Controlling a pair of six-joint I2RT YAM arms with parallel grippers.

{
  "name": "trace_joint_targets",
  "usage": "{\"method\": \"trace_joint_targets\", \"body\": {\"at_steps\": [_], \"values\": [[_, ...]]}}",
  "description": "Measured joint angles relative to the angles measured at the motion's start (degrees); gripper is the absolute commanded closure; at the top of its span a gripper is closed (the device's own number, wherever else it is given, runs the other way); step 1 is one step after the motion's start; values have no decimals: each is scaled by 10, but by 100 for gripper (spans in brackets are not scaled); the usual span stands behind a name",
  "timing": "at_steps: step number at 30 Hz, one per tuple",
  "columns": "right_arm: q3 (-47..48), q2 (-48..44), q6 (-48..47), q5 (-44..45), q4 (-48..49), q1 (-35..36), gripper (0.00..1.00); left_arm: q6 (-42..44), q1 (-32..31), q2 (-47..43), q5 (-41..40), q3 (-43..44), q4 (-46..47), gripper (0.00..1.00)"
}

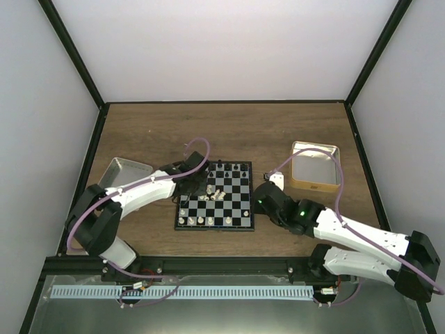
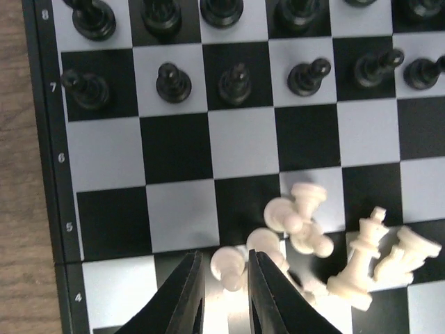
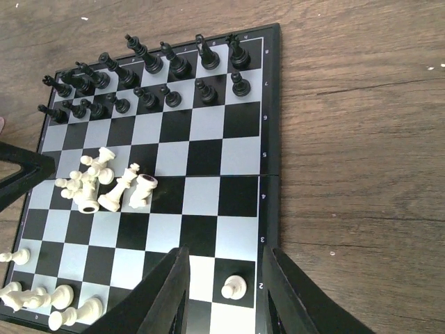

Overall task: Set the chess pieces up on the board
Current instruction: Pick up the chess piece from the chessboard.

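Note:
The board (image 1: 236,202) lies mid-table. Black chess pieces (image 3: 149,76) stand in its two far rows. Several cream-white pieces (image 3: 97,184) lie toppled in a heap near the middle, and a few more (image 3: 42,299) stand along the near row. My left gripper (image 2: 226,259) is low over the heap's edge, its jaws drawn in on either side of one white pawn (image 2: 228,266) lying there. My right gripper (image 3: 226,257) hangs open above the board's near right corner. A single white pawn (image 3: 234,287) stands on the square below it, untouched.
A silver tray (image 1: 125,172) sits left of the board, behind the left arm. A gold-rimmed tin (image 1: 316,167) sits at the right. Black frame posts and pale walls close off the table's sides and back.

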Motion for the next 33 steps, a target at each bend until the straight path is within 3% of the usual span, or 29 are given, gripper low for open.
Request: {"method": "trace_joint_targets", "body": {"at_steps": [11, 33], "values": [[-2, -10, 0, 11, -5, 0, 69, -13, 0, 30, -2, 10, 29, 76], [-2, 5, -5, 12, -2, 0, 69, -17, 0, 48, 2, 6, 36, 82]]}}
